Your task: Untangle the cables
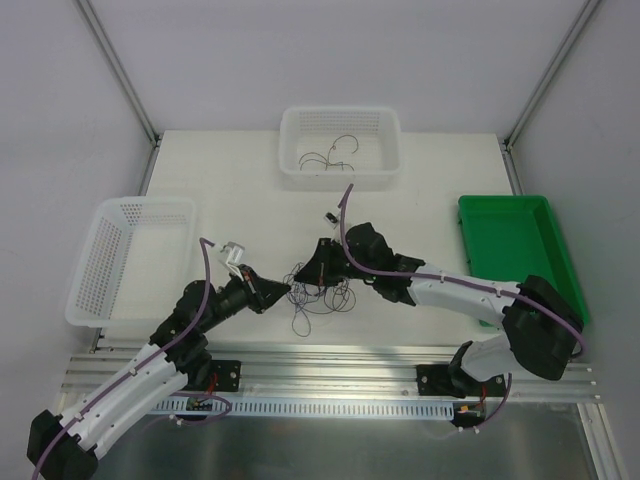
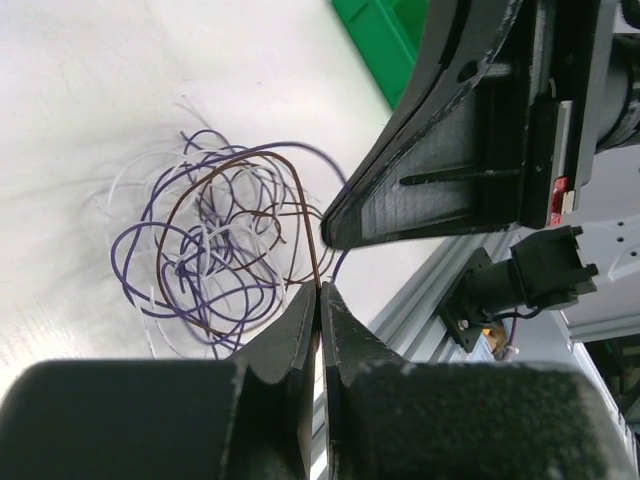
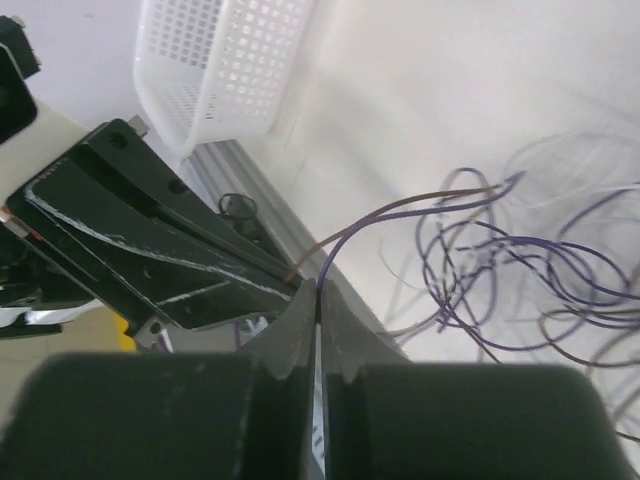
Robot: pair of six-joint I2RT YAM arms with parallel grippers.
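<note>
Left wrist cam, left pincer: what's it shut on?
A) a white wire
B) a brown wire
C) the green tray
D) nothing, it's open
B: the left pincer is closed, with the brown wire running out of the tangled cables straight into its tips. The right pincer pinches a purple wire.

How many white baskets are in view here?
2. The far basket sits at centre back, a few cables inside; the left basket sits at the left edge. None seem hidden.
</note>
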